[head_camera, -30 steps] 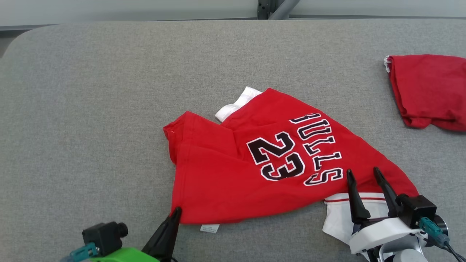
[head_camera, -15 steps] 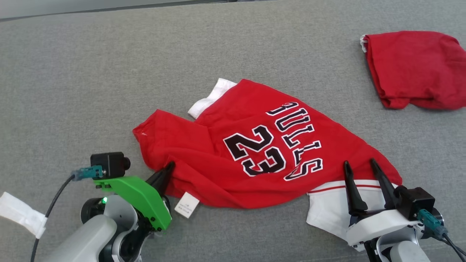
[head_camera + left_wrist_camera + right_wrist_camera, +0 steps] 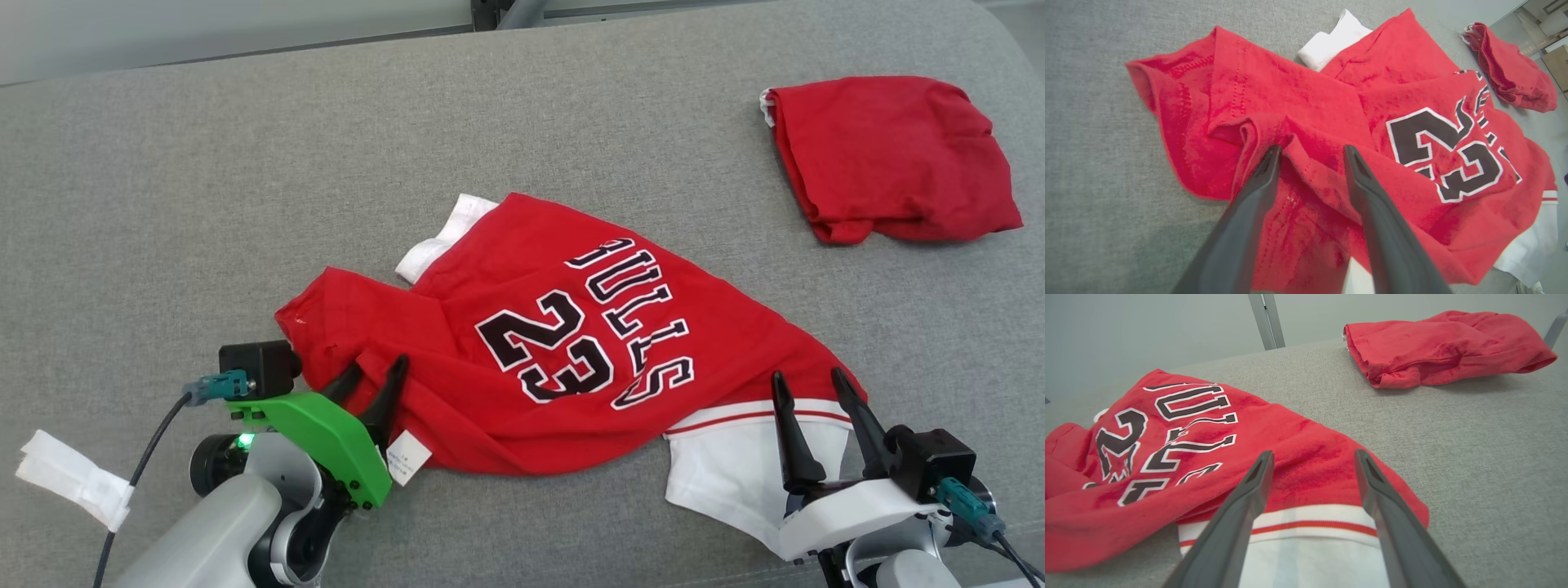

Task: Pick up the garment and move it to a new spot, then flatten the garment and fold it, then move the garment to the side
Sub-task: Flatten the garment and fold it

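Observation:
The garment (image 3: 571, 343) is a red jersey with "BULLS 23" in black and white sleeves, lying crumpled on the grey padded table (image 3: 163, 204). My left gripper (image 3: 378, 365) is open at its near-left hem, with the fingers either side of a raised fold. In the left wrist view that ridge of the garment (image 3: 1306, 163) runs between the parted fingers of the left gripper (image 3: 1312, 149). My right gripper (image 3: 807, 376) stands open over the white sleeve with a red stripe (image 3: 1310, 526); nothing is held in the right gripper (image 3: 1313, 454).
A second red garment (image 3: 890, 155) lies bunched at the far right of the table. A white care tag (image 3: 406, 457) sticks out under the jersey's near hem. A white strip (image 3: 69, 486) wraps my left arm's cable at the near left.
My left gripper, shut on the near-left hem a moment ago, has opened and the hem now lies bunched. The head camera has shifted. The right gripper has stayed open.

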